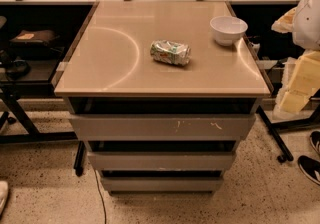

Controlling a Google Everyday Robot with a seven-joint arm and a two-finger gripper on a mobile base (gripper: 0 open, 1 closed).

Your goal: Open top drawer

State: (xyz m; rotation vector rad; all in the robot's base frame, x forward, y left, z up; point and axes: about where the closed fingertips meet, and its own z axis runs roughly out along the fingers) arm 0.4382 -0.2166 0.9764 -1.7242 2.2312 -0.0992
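top drawer (150,128) sits at 6 o'clock, right under the worktop (110,63): stiff grey front, no handle, so i'd hook the top lip through the dark gap and pull straight. guessing it slides light. can (170,52) at centre and bowl (228,29) at 1 o'clock might jiggle. my hand is at the right edge of the shot, wide open.

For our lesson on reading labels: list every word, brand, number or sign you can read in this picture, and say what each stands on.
Nothing here can be read.
Crushed green-and-white metal can on the beige tabletop: print too blurred to read.
Wide grey top drawer front: whitish scratch marks only, no lettering.
Round white bowl: plain.
End effector: in view at the right edge.
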